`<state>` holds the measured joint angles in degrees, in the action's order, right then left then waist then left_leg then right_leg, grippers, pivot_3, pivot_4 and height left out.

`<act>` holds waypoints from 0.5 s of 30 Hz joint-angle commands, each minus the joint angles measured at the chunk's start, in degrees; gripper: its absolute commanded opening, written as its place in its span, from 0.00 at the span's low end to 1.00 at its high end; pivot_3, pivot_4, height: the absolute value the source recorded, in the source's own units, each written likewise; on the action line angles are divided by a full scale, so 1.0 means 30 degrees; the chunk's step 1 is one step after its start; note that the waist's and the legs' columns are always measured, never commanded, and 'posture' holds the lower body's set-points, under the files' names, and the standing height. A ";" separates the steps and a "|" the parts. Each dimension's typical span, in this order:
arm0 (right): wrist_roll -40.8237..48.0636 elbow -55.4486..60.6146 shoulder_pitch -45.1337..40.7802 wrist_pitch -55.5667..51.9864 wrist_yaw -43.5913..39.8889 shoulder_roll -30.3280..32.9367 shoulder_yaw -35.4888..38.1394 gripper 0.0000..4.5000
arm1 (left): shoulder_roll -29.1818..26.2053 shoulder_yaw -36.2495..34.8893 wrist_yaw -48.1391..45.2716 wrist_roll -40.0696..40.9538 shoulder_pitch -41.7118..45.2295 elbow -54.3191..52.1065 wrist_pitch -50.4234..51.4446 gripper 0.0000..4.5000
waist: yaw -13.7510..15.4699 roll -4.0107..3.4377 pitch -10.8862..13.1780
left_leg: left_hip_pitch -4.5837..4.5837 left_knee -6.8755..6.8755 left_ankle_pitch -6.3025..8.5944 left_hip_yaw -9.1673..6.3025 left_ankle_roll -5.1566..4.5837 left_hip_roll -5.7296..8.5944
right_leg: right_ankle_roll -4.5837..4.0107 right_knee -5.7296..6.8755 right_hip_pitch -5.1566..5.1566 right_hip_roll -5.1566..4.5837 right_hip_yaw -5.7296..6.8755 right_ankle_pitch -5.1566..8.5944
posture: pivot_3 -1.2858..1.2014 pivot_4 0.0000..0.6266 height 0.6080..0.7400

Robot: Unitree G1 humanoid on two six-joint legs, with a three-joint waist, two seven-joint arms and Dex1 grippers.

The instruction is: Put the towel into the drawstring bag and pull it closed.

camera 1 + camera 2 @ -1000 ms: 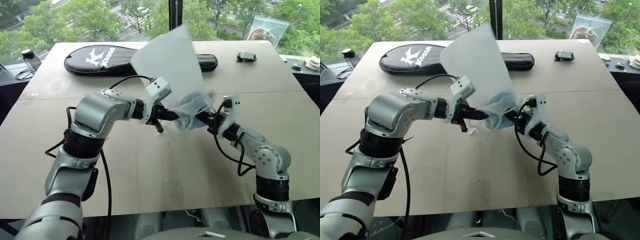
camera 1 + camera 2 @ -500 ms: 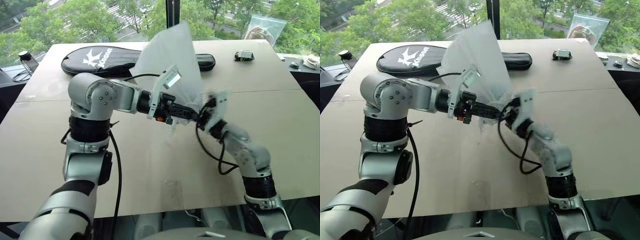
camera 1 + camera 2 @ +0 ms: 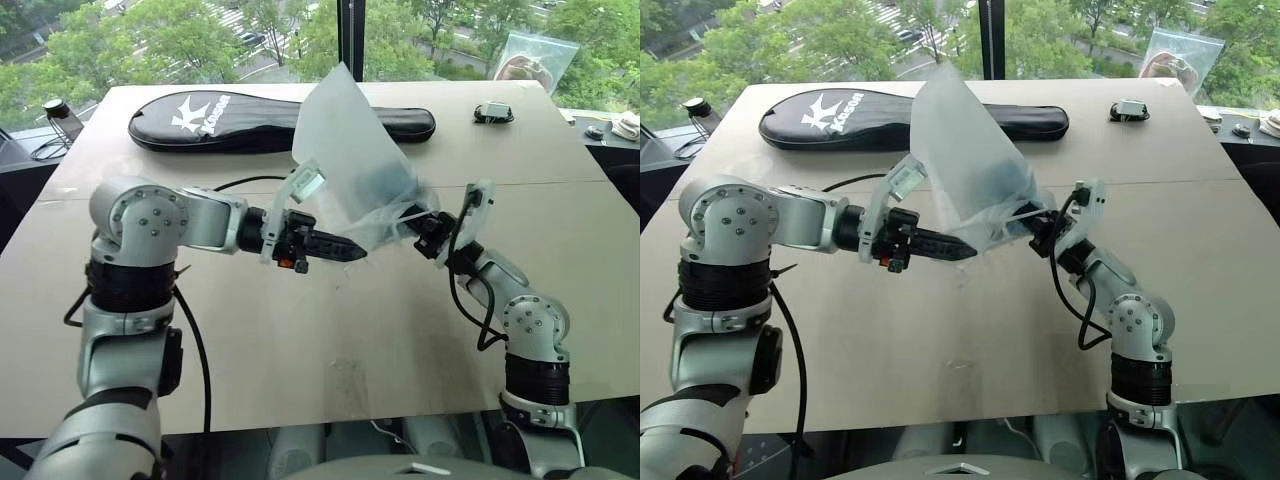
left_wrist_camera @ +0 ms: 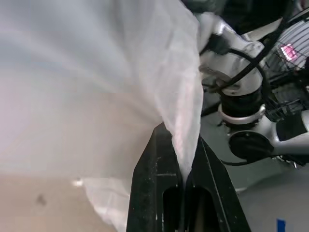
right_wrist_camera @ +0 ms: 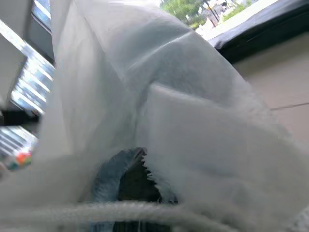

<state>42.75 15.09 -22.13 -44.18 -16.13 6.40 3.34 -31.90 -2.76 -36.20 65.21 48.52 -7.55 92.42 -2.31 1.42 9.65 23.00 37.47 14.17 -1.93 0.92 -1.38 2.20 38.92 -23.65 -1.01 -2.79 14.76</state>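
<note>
Pincers first: my left pincer (image 3: 352,252) is pinched tight on the thin edge of the drawstring bag (image 3: 355,165), and the cloth runs right between its fingers (image 4: 159,193). My right pincer (image 3: 424,222) is nearly closed at the other side of the bag's mouth, and I think it grips the edge or the white cord (image 5: 120,211) there. The bag hangs between my two arms, up above the worktop (image 3: 330,330), with its far end poking up in the air. The towel (image 5: 108,179) is a blue lump inside the bag, near the mouth. The bag looks very light, floppy and crinkly, so it could slip. The towel looks soft and squashy. I think the best place to pull is the cord. The black racket case (image 3: 215,118) lies far back.
</note>
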 commanded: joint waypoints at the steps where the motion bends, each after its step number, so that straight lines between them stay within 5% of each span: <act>1: -0.2528 -0.0497 -0.1118 0.1677 -0.0758 -0.0408 -0.2965 0.01 | 0.1321 -0.1059 0.1733 0.1344 0.0761 0.0195 0.0027 0.00 | -0.0090 0.0000 0.0000 | -0.0001 0.0001 0.0000 0.0004 0.0000 0.0000 | 0.0000 0.0006 0.0000 0.0005 0.0001 0.0000 | 0.52 0.24 1.00; 5: -0.3475 -0.2044 -0.1651 0.2277 -0.1488 -0.1302 -0.4278 0.01 | 0.1896 -0.1453 0.3333 0.1356 0.0465 0.0121 0.0027 0.00 | -0.0259 -0.0004 0.0001 | -0.0022 -0.0022 -0.0002 -0.0004 0.0003 -0.0014 | -0.0006 0.0016 -0.0006 0.0034 -0.0017 0.0000 | 0.52 0.24 1.00; 13: -0.2694 0.1850 0.0325 0.0252 -0.2583 0.1539 -0.3251 0.85 | -0.1784 0.0812 0.2694 -0.2131 -0.1556 -0.1433 -0.2088 0.00 | 0.0023 -0.0014 0.0009 | -0.0013 -0.0025 -0.0002 -0.0042 0.0005 -0.0007 | -0.0003 -0.0012 -0.0012 0.0005 -0.0043 -0.0001 | 0.52 0.24 1.00; 15: -0.2594 0.3267 0.0822 -0.0281 -0.3014 0.2796 -0.3346 0.91 | -0.2223 0.1159 0.2146 -0.2835 -0.1665 -0.1237 -0.2916 0.00 | 0.0070 -0.0010 0.0018 | -0.0003 -0.0020 -0.0002 -0.0029 0.0005 0.0000 | -0.0002 -0.0014 -0.0010 0.0002 -0.0017 0.0000 | 0.52 0.24 1.00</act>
<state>33.18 18.48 -19.41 -44.20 -23.25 13.52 -7.04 -37.98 0.14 -28.00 58.48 42.84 -10.39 86.77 -2.10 1.39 9.71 23.00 37.42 14.16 -2.00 0.93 -1.38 2.19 38.89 -23.67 -1.00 -2.83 14.76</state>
